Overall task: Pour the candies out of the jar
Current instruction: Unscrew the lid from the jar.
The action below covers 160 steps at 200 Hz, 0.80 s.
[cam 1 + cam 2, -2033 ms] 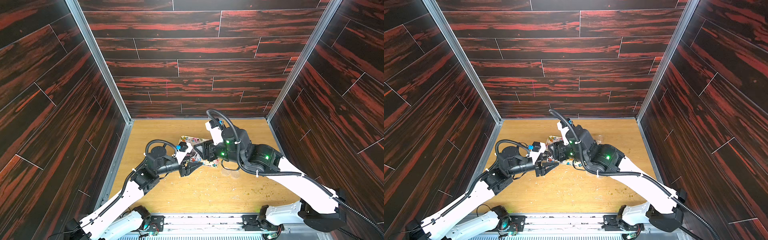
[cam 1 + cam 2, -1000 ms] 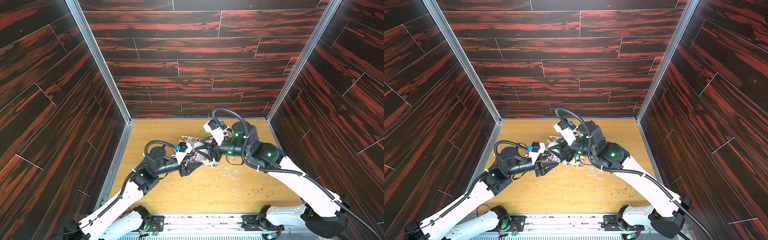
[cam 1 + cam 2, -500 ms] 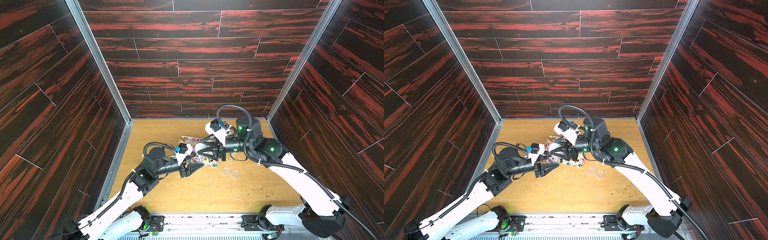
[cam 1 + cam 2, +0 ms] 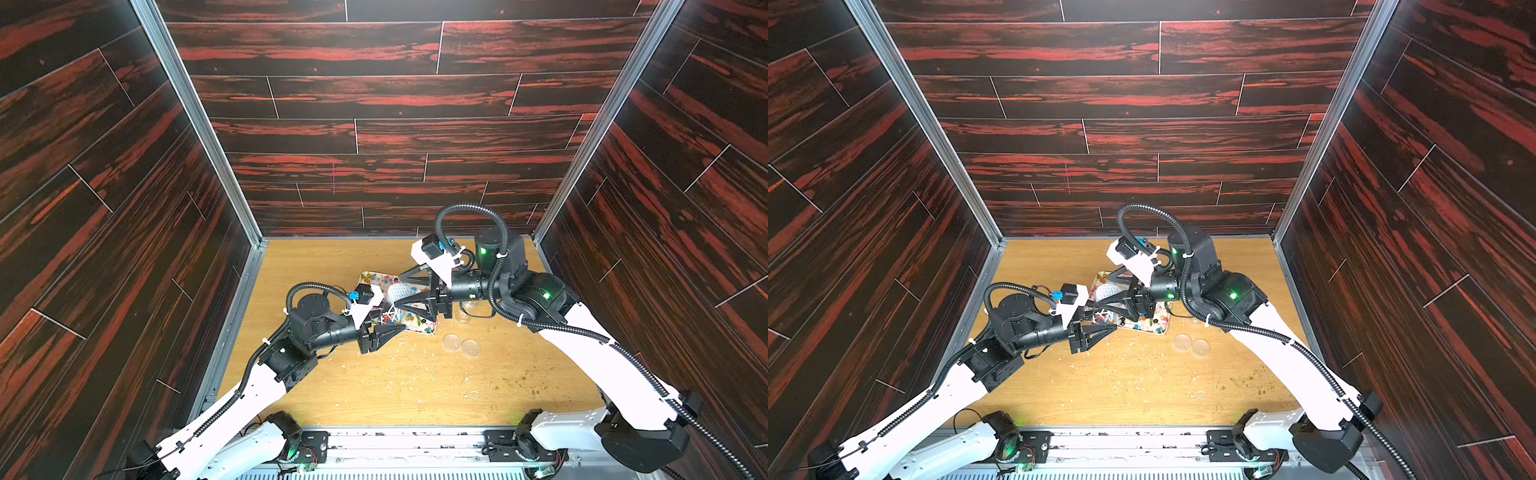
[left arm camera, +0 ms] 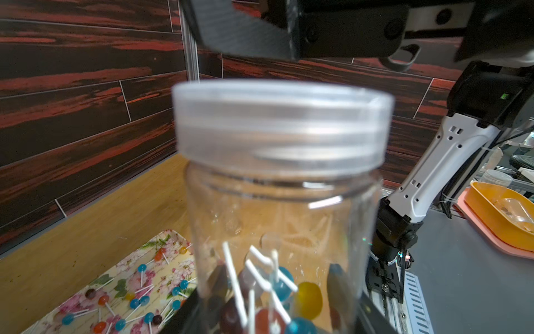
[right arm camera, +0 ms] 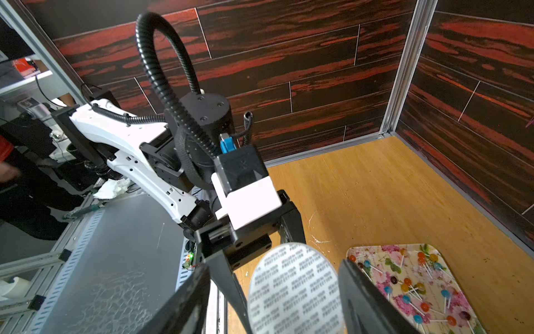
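Note:
A clear plastic jar (image 5: 283, 208) with its lid (image 6: 294, 289) on stands upright over the near edge of the floral tray (image 4: 417, 328). My left gripper (image 5: 276, 284) is shut on its lower part. Candies (image 5: 309, 295) on pale sticks lie in the jar's bottom. More candies (image 6: 407, 284) are scattered on the tray. My right gripper (image 6: 274, 264) reaches in level from the right and is open, one finger on each side of the lid with a gap on at least one side. Both top views show the lid (image 4: 395, 293) (image 4: 1106, 291) between those fingers.
Two clear round discs (image 4: 460, 344) lie on the wooden table to the right of the tray, and a clear jar (image 4: 467, 309) stands under my right forearm. Pale crumbs (image 4: 415, 368) litter the table's middle. Dark walls close in three sides.
My right gripper has turned at the lid and risen slightly, and its jaws have spread wider around the lid. The left arm and jar have barely moved.

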Available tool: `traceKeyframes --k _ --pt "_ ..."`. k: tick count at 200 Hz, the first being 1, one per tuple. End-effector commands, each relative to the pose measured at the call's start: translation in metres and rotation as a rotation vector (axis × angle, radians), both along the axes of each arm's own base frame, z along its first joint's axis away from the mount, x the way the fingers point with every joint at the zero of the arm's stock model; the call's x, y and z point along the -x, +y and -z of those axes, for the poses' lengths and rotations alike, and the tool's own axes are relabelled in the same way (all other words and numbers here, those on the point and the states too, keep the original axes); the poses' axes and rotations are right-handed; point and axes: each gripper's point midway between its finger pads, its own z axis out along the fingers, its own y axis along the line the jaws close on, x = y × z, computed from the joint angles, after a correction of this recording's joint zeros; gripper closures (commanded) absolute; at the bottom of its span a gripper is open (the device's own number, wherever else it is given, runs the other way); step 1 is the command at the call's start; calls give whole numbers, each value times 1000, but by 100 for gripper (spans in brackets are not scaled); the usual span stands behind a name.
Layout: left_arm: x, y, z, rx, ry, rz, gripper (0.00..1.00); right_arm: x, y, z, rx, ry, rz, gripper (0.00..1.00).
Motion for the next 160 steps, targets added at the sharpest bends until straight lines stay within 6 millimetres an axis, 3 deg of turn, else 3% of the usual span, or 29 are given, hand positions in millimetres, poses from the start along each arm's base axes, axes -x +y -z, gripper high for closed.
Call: traceKeyframes --k 1,39,56,77,92,116,160 --pt "2 4 -7 20 -22 -11 58 0 0 -8 -18 -2 2 23" --pt "1 4 -7 14 -19 -15 58 -13 -11 -16 -26 29 137 1" --pt "1 5 -7 12 -22 -18 58 -33 -21 -16 -19 101 304 1" --pt "0 5 -6 2 -25 -23 58 -42 -28 -10 1 197 427 1" --pt "0 5 -5 -4 -26 -25 58 -45 -33 -7 1 267 497 2" --pt "-1 5 -5 -6 -27 -22 58 -47 -40 -4 -10 348 597 11" --pt "-1 5 -4 -18 -26 -22 58 -43 -40 12 60 425 697 11"
